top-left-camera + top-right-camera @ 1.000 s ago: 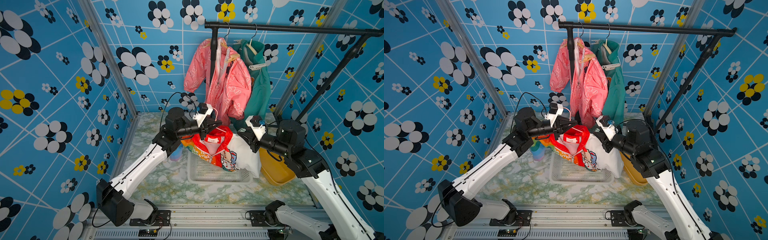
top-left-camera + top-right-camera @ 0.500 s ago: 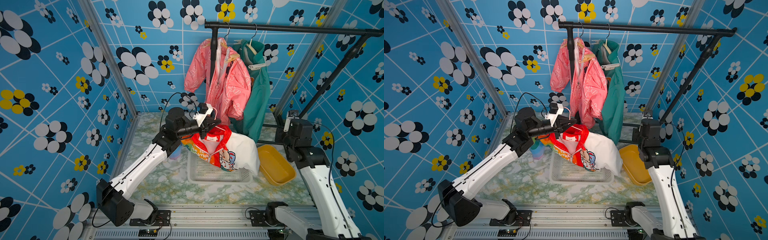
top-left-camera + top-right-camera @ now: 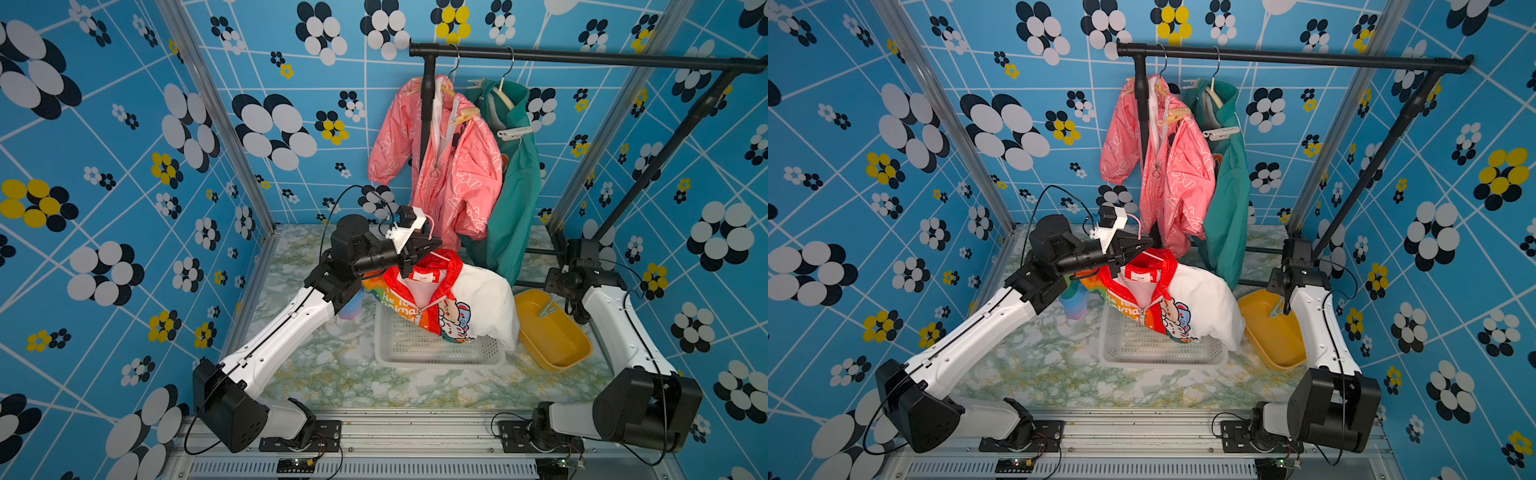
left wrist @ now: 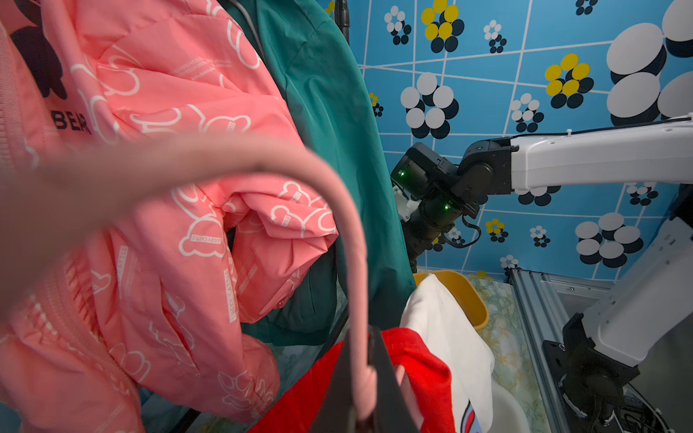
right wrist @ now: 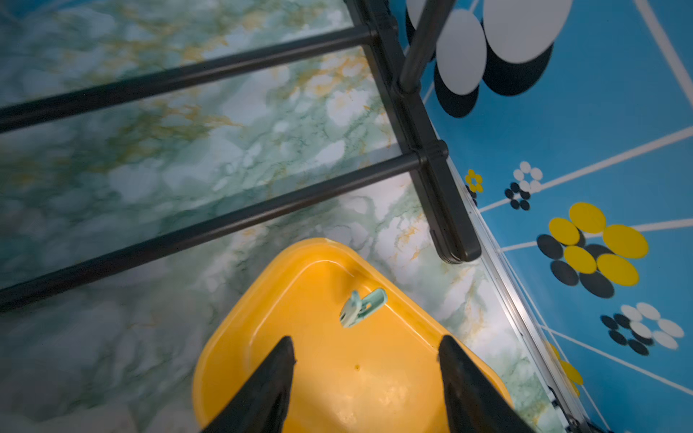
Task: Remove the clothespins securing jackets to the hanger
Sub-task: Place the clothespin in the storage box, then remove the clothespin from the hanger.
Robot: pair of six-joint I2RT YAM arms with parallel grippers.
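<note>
The green clothespin (image 5: 362,308) lay in the yellow tray (image 5: 360,393), my right gripper (image 5: 365,339) released; left gripper (image 3: 426,248) clenched the pink hanger (image 4: 356,262); two clothespins (image 3: 463,116) left to pull.

Free to pass over bare tabletop (image 3: 340,374) near left of basket (image 3: 440,362). Blocked far centre by low-hanging pink jacket (image 3: 457,166) and teal jacket (image 3: 519,187). Hemmed far right by base bars (image 5: 210,228) and slanted post (image 3: 665,154). Crowded mid-table by white jacket (image 3: 482,299). Open above yellow tray (image 3: 552,340), right.
</note>
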